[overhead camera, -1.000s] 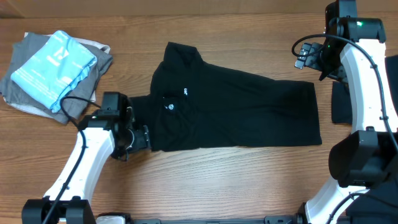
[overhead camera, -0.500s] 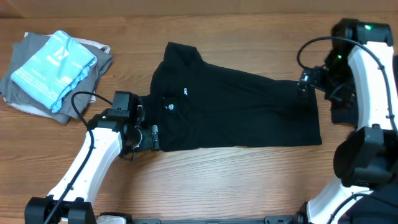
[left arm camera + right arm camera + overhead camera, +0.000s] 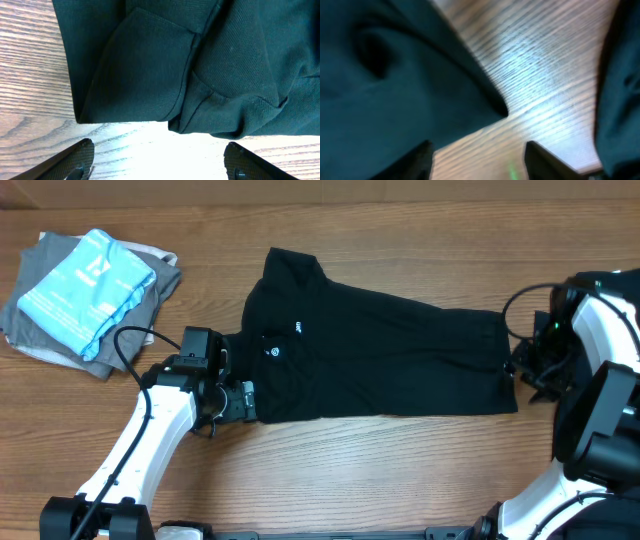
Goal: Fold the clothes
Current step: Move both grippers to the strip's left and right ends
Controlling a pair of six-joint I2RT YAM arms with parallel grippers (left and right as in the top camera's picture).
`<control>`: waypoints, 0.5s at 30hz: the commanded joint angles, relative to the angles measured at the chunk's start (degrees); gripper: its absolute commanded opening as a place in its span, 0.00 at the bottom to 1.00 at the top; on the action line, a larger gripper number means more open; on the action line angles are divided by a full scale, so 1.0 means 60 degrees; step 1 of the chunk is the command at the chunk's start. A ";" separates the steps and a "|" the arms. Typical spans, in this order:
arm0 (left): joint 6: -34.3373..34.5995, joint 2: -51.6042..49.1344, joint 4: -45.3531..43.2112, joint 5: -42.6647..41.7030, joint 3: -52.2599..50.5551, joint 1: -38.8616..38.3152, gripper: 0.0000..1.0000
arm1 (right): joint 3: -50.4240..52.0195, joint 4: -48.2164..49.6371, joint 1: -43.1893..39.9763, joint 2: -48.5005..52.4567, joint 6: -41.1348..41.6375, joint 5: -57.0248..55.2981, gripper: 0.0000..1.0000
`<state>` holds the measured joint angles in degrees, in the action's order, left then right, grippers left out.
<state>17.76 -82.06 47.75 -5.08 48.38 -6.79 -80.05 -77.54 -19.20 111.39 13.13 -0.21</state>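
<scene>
black t-shirt [image 3: 380, 355] spread flat on table [image 3: 350, 480]. right gripper [image 3: 514, 373] newly swung down to the hem edge, jaws parted over bare wood, nothing pinched. left gripper [image 3: 243, 400] at the sleeve edge, jaws wide, empty. probably poised for a fold grasp. no containers in view; folded grey-and-blue pile [image 3: 85, 285] far left.

Left arm [image 3: 140, 438]: white shell links, black joint housings, and one black cable [image 3: 119, 348] looping loose beside the wrist. Right arm [image 3: 608, 320]: matching white shells and black joints, with a second cable [image 3: 515, 298] arching off its wrist. Fingers [image 3: 75, 160]: dark, rounded, matte.
</scene>
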 commanded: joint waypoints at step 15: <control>-0.0171 -0.0036 -0.0178 0.0204 -0.0066 -0.0055 0.85 | 0.2623 0.2783 -0.0189 -0.0044 0.0055 0.1275 0.38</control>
<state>17.76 -82.06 46.98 -4.43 48.34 -6.79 -66.41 -63.70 -20.32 110.15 13.17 6.17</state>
